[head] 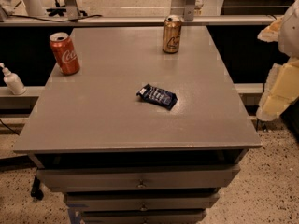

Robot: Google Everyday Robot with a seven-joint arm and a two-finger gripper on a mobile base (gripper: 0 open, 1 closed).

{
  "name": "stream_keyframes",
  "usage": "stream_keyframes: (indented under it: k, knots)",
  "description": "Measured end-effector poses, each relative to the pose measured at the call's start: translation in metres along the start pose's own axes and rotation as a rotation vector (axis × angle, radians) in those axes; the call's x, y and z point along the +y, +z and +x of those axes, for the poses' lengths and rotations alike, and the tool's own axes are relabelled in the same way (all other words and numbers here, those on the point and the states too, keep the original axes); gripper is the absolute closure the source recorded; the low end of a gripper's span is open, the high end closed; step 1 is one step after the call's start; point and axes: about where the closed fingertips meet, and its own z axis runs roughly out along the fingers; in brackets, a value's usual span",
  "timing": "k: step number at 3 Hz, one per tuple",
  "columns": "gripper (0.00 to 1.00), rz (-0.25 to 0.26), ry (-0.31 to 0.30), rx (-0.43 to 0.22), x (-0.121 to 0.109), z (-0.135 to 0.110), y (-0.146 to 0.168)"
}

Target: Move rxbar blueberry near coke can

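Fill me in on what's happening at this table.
Nothing is being handled right now. The blue snack bar lies flat near the middle of the grey table, untouched. The coke can stands upright at the far left edge, well apart from the bar. A gold can stands at the back edge. The robot's gripper hangs off to the right, beside the table.

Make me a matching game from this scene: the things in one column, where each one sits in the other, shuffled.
Things:
1. coke can
2. gold can
3. rxbar blueberry
4. claw

Places:
A. lying flat near the middle of the table
B. off the table, beyond its right side
C. standing at the back left corner
D. standing at the back edge, right of centre

Pairs: 1-C, 2-D, 3-A, 4-B
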Motion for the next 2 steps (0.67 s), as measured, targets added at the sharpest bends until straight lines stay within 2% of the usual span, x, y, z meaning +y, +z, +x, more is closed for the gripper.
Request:
stream_keyframes:
  k: [1, 2]
  knots:
    - [0.00, 0.000, 0.000, 0.000, 0.000, 0.000, 0.000]
    - [0.00, -0.016, 0.048, -0.056, 0.008, -0.013, 0.019]
